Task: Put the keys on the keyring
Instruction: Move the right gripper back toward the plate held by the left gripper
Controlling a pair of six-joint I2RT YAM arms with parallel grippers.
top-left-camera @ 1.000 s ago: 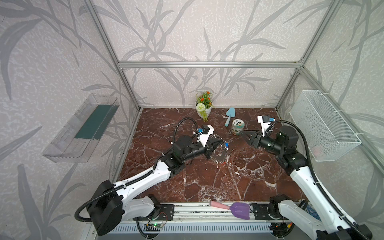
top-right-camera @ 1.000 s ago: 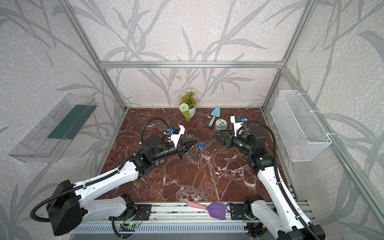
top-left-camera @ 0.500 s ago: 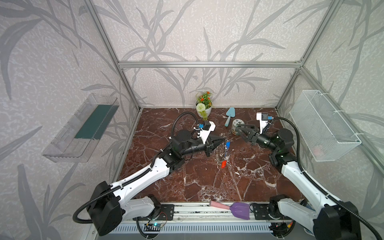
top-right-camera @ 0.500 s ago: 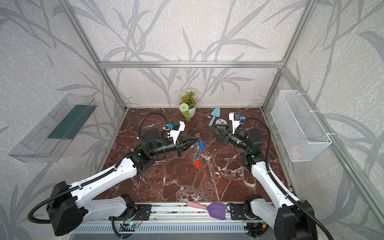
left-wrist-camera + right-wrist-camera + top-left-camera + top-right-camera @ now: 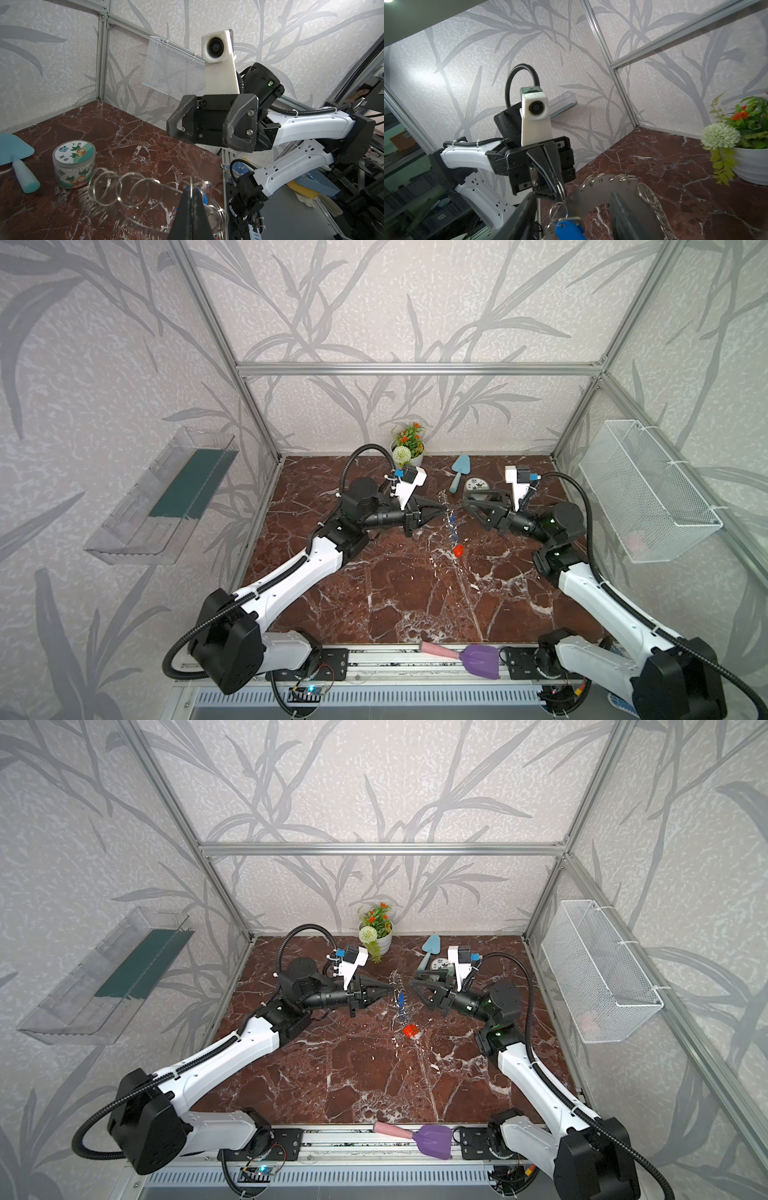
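Leaf-patterned wallpaper closes in a dark red marble table [image 5: 395, 593], with a white flower pot [image 5: 417, 459] at 12 o'clock, a pale blue trowel [image 5: 460, 465] and a round tin [image 5: 73, 164] near 1, a wire basket [image 5: 648, 493] on the wall at 3 and a clear shelf [image 5: 124, 543] at 9. The tin's lid shows cartoon faces, green leaves and Chinese characters I can't quite read from here. Just past centre towards 12, the left gripper [image 5: 445, 511] is pinched tight on the rim of the keyring [image 5: 593, 193], holding it off the marble. Blue keys [image 5: 401, 1001] hang from its wire rings, the orange-red key [image 5: 458, 550] lowest. At the ring's 3 o'clock side the right gripper [image 5: 473, 511] faces it, near it, jaws standing apart.
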